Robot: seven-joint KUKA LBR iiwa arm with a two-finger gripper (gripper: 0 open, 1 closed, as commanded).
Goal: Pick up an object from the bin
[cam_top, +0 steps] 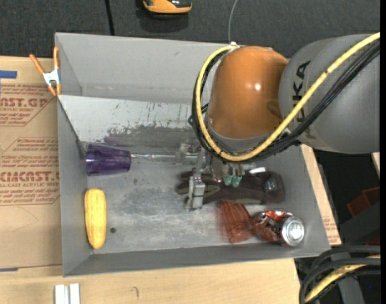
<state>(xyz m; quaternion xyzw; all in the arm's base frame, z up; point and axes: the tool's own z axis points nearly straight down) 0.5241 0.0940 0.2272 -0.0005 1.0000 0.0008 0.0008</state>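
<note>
My gripper [196, 192] hangs below the orange wrist cover, low in the middle of the bin, at the left end of a dark brown elongated thing [262, 186] that lies along the floor toward the right wall. Whether it touches that thing is hidden. Just right of the gripper lies a reddish-brown crumpled piece [234, 221], and beside that a crushed red can [280, 227] with a silver top. A purple plastic goblet [108, 160] lies on its side to the left, its clear stem pointing toward the gripper.
A yellow corn cob [96, 217] lies upright along the front left corner. The bin floor between the cob and the gripper is bare scratched metal. The arm and its cables cover the bin's back right part.
</note>
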